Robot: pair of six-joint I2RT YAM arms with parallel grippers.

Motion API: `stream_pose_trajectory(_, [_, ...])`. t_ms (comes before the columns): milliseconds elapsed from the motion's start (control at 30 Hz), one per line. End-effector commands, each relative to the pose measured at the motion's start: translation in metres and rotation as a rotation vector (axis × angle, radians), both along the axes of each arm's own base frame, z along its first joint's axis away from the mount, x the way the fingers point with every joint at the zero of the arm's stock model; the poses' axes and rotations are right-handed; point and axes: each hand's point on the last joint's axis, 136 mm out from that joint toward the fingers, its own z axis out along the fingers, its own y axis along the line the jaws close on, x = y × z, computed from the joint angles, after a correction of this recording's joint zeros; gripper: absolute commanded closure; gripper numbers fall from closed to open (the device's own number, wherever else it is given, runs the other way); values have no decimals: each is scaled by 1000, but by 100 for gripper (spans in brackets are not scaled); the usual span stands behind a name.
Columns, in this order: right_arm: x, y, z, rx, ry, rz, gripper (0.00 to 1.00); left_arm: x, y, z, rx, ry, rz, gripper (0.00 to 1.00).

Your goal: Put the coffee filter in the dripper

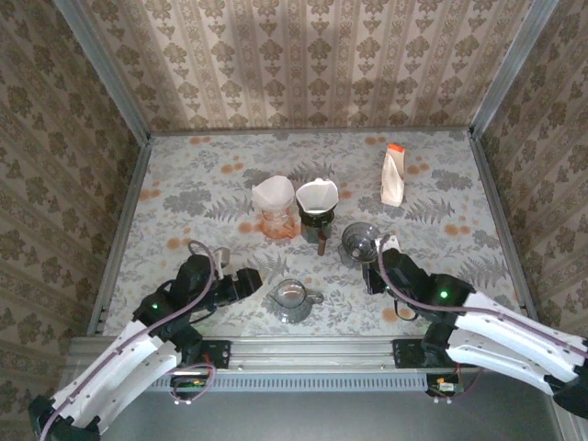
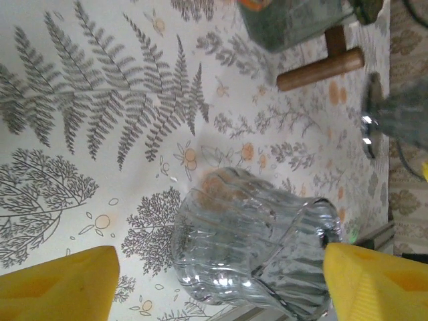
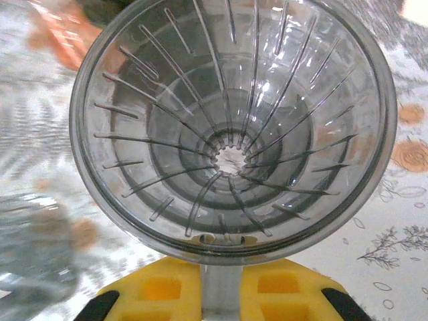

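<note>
The clear dripper (image 3: 231, 127) is clamped by its handle in the right gripper (image 3: 217, 287), while a glass jug (image 2: 247, 227) is flanked by the left gripper (image 2: 221, 271), whose fingers are parted.

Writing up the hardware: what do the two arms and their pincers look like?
Left arm and right arm: white shells near the base, black joints further out, a green light on each, a pale pink cable looping alongside. Pincer pads are yellow.
</note>
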Motion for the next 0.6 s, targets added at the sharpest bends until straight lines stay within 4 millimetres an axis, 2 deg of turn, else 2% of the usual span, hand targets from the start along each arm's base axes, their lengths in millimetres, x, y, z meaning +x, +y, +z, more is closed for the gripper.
stream_pose_trajectory(0, [-21,-2,26,-4,-23,67,99,11,12,31,32,-116,34,12])
stream_pose_trajectory(133, [-45,29,46,-3,-51,232,100,16,23,48,82,-176,62,7])
stream_pose_trajectory(167, [-50,40,50,-14,-61,277,100,17,26,52,94,-187,66,0])
stream_pose_trajectory(333, [-68,96,69,-70,-81,460,100,20,38,65,145,-236,90,0])
stream_pose_trajectory(467, [-74,132,67,-85,-59,553,100,20,42,72,142,-268,105,0])
stream_pose_trajectory(567, [-76,149,58,-108,-36,587,100,20,42,74,134,-279,108,0])
